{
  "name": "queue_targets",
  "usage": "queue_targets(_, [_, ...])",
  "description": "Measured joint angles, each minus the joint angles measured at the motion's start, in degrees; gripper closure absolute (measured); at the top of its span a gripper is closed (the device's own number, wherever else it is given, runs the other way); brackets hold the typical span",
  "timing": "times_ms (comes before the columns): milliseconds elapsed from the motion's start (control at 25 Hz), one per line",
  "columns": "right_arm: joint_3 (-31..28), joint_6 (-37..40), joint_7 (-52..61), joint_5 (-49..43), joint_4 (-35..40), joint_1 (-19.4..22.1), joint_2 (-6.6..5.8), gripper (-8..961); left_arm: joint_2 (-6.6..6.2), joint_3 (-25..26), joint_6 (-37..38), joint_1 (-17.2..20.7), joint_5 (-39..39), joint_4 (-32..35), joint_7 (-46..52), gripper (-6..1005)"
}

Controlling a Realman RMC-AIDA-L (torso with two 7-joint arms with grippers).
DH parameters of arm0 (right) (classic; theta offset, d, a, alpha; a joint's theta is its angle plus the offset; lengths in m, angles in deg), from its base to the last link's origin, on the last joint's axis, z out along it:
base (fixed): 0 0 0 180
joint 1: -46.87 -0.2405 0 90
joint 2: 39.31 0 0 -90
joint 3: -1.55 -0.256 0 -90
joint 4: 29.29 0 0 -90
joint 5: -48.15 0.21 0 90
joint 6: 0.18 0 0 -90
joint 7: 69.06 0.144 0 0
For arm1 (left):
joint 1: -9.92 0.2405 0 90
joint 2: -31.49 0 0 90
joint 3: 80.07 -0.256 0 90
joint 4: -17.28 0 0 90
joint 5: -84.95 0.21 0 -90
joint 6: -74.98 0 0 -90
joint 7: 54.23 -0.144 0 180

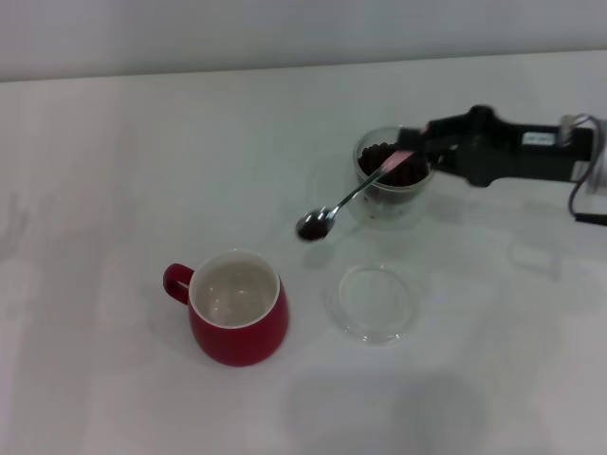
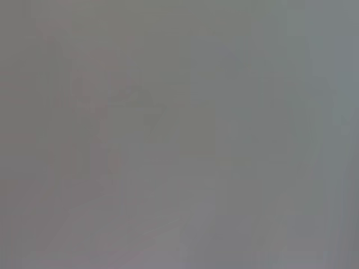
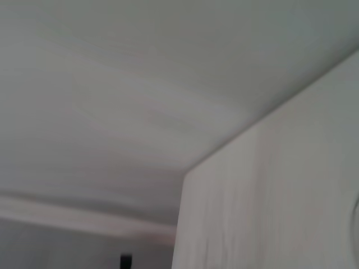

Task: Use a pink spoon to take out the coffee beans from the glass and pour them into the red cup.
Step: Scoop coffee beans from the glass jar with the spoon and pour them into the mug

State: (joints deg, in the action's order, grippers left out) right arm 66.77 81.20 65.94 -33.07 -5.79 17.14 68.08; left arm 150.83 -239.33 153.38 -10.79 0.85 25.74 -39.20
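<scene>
In the head view the pink spoon (image 1: 356, 196) is held by its pale pink handle in my right gripper (image 1: 414, 154), which reaches in from the right over the glass (image 1: 392, 178). The spoon slants down to the left; its metal bowl (image 1: 314, 226) holds a few dark coffee beans, past the glass rim and above the table. The glass holds many coffee beans (image 1: 387, 166). The red cup (image 1: 237, 306) stands front left, upright, white inside, with nothing in it, handle to the left. The left gripper is out of view. The wrist views show only blank surfaces.
A flat shallow clear glass dish (image 1: 377, 302) lies on the white table (image 1: 114, 171) to the right of the red cup, below the spoon's bowl and the glass. The table's far edge meets a pale wall.
</scene>
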Motion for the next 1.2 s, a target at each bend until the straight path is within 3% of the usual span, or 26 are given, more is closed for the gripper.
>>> queue_targets(280, [4.6,1.0,0.3,-0.2,-0.3,-2.8,2.48,808,0.02,-0.2,0.0,0.2,0.2,0.1,0.0,106])
queue_targets(560, [5.3,-2.4,-2.1,-0.2,0.3,-3.6,5.29,809,0.02,-0.3,0.0,0.3,0.2,0.1,0.0,105])
queue_targets(1200, [4.9,-4.0,-26.5,0.4,3.8,-0.4,7.98,808,-0.05,-0.2,0.0,-0.3,0.2,0.1,0.4,104])
